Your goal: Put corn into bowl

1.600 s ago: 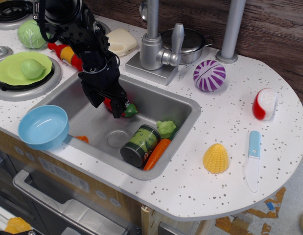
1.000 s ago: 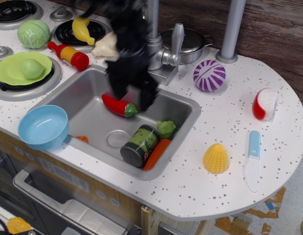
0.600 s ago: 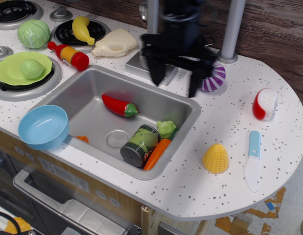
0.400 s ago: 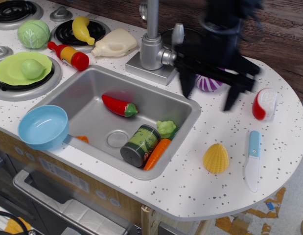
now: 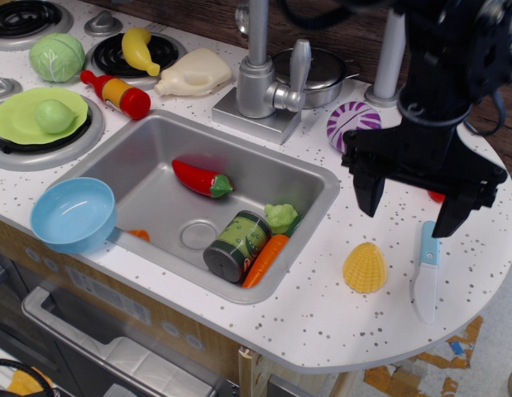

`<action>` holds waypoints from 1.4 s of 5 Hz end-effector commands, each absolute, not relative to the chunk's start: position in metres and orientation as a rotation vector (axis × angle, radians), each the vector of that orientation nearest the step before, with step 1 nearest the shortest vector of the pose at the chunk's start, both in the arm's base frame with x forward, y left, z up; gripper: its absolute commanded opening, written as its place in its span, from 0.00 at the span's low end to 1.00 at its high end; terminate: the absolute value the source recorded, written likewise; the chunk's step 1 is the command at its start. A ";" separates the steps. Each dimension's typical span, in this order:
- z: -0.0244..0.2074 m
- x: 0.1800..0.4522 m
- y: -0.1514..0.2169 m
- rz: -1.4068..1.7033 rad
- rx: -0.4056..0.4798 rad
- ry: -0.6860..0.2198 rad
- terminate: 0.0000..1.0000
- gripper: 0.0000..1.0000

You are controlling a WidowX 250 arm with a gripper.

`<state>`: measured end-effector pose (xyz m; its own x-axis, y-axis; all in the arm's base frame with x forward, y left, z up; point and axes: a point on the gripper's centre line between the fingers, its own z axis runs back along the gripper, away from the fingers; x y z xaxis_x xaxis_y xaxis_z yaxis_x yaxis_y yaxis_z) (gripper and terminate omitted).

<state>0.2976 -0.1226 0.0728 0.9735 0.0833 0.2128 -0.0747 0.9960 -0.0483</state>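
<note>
Corn (image 5: 365, 268) once, bowl (image 5: 73, 214) once, one gaping tool (image 5: 409, 204) above.

Sink (image 5: 115, 169): red pepper (image 5: 201, 179), can (image 5: 236, 246), carrot (image 5: 265, 259), broccoli (image 5: 281, 217) inside. Green plate (image 5: 16, 120) w/ green ball (image 5: 54, 115) left of sink; knife (image 5: 427, 271) far right.

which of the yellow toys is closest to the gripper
The ribbed corn on the counter right of the sink, just below the open gripper. The smooth yellow squash lies far off on the stove burner.
</note>
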 end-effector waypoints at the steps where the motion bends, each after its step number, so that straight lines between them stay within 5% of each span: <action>1: 0.059 0.301 -0.120 0.087 -0.024 -0.230 0.00 1.00; 5: 0.012 0.298 -0.105 0.072 -0.031 -0.247 0.00 1.00; 6: 0.008 0.298 -0.102 0.071 -0.020 -0.239 0.00 0.00; 7: 0.017 0.297 -0.096 0.077 0.006 -0.217 0.00 0.00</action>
